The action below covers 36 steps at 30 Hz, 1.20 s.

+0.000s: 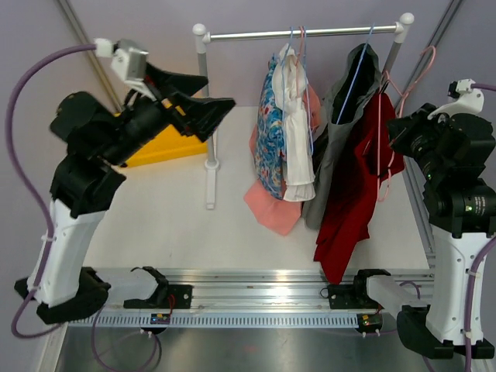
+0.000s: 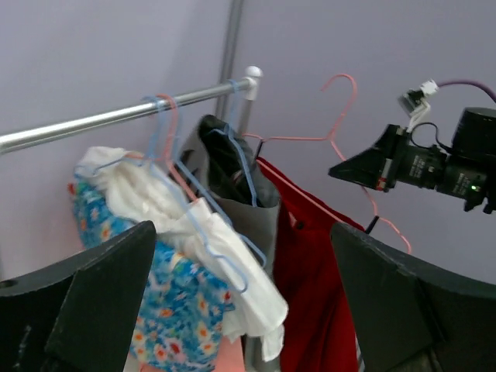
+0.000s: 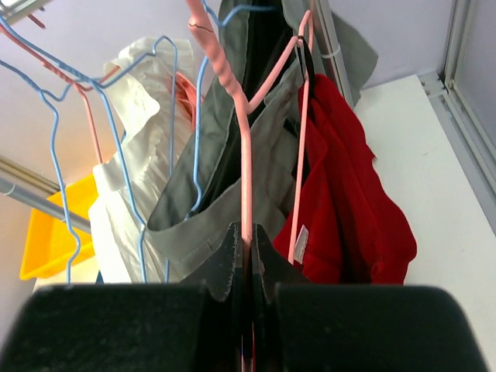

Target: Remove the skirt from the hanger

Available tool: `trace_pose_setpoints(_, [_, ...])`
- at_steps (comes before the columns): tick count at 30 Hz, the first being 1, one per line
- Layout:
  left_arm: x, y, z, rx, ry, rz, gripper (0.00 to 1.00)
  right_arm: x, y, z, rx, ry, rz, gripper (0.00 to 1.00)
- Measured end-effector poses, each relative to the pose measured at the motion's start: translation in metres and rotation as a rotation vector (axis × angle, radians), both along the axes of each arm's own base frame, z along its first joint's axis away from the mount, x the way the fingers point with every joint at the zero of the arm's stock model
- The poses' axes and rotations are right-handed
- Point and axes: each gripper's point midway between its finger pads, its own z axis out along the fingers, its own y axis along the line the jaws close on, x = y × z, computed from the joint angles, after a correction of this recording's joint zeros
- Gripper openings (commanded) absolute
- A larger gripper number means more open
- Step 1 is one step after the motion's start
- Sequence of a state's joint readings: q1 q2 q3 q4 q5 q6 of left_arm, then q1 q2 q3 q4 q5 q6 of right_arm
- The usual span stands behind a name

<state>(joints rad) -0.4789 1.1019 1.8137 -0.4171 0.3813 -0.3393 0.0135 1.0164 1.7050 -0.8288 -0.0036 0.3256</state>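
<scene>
Right wrist: right end effector (image 3: 246, 236) pinches pink hanger (image 3: 246, 155), skirt (image 3: 349, 209) partly hidden; left end effector (image 1: 218, 91) spread wide

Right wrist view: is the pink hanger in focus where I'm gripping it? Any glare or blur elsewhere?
Right wrist: pink hanger sharp above the right gripper, whose fingers are dark and soft; left wrist: left gripper blurred, garments blurred too; top external: glare on the aluminium rail.
</scene>
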Motion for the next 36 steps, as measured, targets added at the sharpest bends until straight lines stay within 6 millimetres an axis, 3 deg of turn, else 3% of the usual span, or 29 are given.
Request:
trace_pose_setpoints(2, [0.006, -0.041, 0.011, 0.031, -0.004, -0.037, 0.99, -0.001, 0.000, -0.004, 0.000, 0.015, -0.001, 0.00])
trace_pose_setpoints(4, [0.008, -0.086, -0.006, 0.088, 0.016, -0.057, 0.99, -0.003, -0.002, -0.007, -0.002, 0.029, -0.013, 0.00])
trace_pose_setpoints(7, [-0.015, -0.152, -0.079, 0.238, 0.086, -0.130, 0.99, -0.005, -0.009, -0.011, -0.006, 0.046, -0.049, 0.00])
trace_pose_setpoints(9, [-0.044, -0.185, -0.143, 0.359, 0.135, -0.201, 0.99, -0.007, -0.013, -0.013, -0.006, 0.055, -0.075, 0.00])
trace_pose_setpoints(12, [-0.090, -0.214, -0.217, 0.492, 0.169, -0.291, 0.99, -0.011, -0.019, -0.015, -0.003, 0.066, -0.110, 0.00])
trace_pose_setpoints(14, [-0.116, -0.228, -0.242, 0.536, 0.169, -0.338, 0.99, -0.014, -0.020, -0.015, 0.003, 0.071, -0.123, 0.00])
trace_pose_setpoints(16, [-0.134, -0.245, -0.246, 0.531, 0.153, -0.368, 0.99, -0.016, -0.020, -0.015, 0.014, 0.071, -0.126, 0.00])
trace_pose_setpoints(20, [-0.143, -0.281, -0.239, 0.490, 0.127, -0.366, 0.99, -0.025, -0.019, -0.013, 0.036, 0.085, -0.128, 0.00])
trace_pose_setpoints(26, [-0.134, -0.328, -0.247, 0.481, 0.092, -0.316, 0.99, -0.050, -0.018, -0.001, 0.071, 0.059, -0.134, 0.00])
trace_pose_setpoints(31, [-0.118, -0.354, -0.264, 0.512, 0.084, -0.228, 0.97, -0.069, -0.018, 0.001, 0.080, 0.042, -0.134, 0.00])
trace_pose_setpoints(34, [-0.107, -0.358, -0.280, 0.526, 0.099, -0.172, 0.49, -0.077, -0.017, 0.001, 0.080, 0.035, -0.130, 0.00])
trace_pose_setpoints(35, [-0.104, -0.360, -0.284, 0.529, 0.105, -0.158, 0.16, -0.079, -0.017, 0.001, 0.080, 0.036, -0.128, 0.00])
trace_pose_setpoints(36, [-0.101, -0.361, -0.288, 0.529, 0.113, -0.147, 0.05, -0.079, -0.017, 0.000, 0.079, 0.039, -0.126, 0.00])
